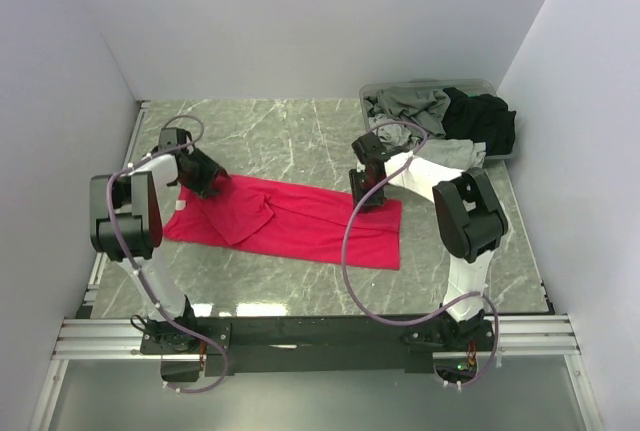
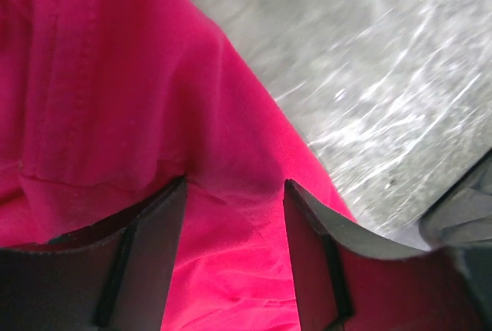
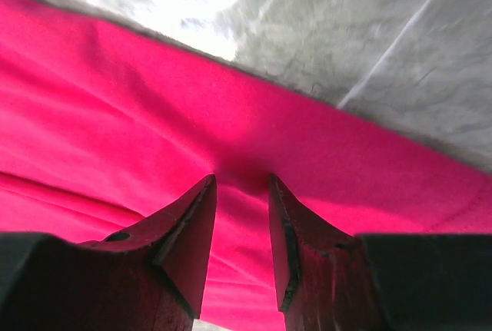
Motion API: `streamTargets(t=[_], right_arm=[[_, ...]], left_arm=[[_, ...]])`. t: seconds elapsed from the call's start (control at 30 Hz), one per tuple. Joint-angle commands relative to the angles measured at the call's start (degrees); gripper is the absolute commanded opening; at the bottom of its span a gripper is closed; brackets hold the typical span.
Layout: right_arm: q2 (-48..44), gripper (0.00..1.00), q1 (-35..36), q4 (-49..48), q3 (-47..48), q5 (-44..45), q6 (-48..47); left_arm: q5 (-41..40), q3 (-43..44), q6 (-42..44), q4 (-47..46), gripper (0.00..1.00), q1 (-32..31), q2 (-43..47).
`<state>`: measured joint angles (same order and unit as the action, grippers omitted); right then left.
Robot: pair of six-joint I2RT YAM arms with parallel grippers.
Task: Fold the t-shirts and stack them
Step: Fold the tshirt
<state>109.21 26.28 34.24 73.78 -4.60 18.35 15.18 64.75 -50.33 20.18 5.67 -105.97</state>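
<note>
Nearest you, the pinkish-red t-shirt (image 1: 300,223) lay flat across the marble table (image 1: 290,131), stretched as a long band between the two arms. A flap near its left end was already turned in over the body. It looked part-folded, with the lengthwise fold already made.

Both of your arms reached over that band to its far edge, probably so you could lift the edge at two points and keep the cloth from sagging in the middle.

The left gripper (image 2: 234,181) sat at the far left corner with its tips down on the cloth. Its jaws stood fairly wide, and red fabric showed in the gap between them. The shirt's edge and bare marble lay just beyond the tips.

The right gripper (image 3: 242,177) sat at the far edge towards the right end, with its jaws narrower but clearly apart. A small pucker of cloth had gathered just ahead of the tips. In my judgement neither jaw had closed on the fabric, so the edge would have slipped if you had lifted then.

Farther back, in the far right corner, stood the grey tub (image 1: 430,83). The grey t-shirt (image 1: 410,103) and the black t-shirt (image 1: 487,119) were heaped in it unfolded, well apart from the red one. They were likely kept there so the middle of the table stayed free for folding.
</note>
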Motion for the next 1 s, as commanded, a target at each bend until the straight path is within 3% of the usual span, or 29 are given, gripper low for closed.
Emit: streamTargets(t=[0.0, 0.47, 0.73, 0.97], right_arm=[[0.8, 0.41, 0.3, 0.3, -1.0, -1.5, 0.8], [2.0, 0.4, 5.7, 1.3, -4.3, -5.8, 6.0], [1.4, 0.39, 14.4, 3.3, -4.3, -5.7, 9.6], [-2.2, 0.4, 15.4, 10.0, -0.7, 0.9, 10.7]], left_arm=[[-1.5, 4.0, 2.8, 0.8, 0.6, -0.1, -4.9], [-7.8, 27.0, 13.0, 10.0, 0.6, -2.7, -20.5], [-8.9, 27.4, 14.6, 9.5, 0.6, -3.3, -20.6], [-9.5, 23.1, 14.6, 7.6, 0.62, -3.3, -16.7]])
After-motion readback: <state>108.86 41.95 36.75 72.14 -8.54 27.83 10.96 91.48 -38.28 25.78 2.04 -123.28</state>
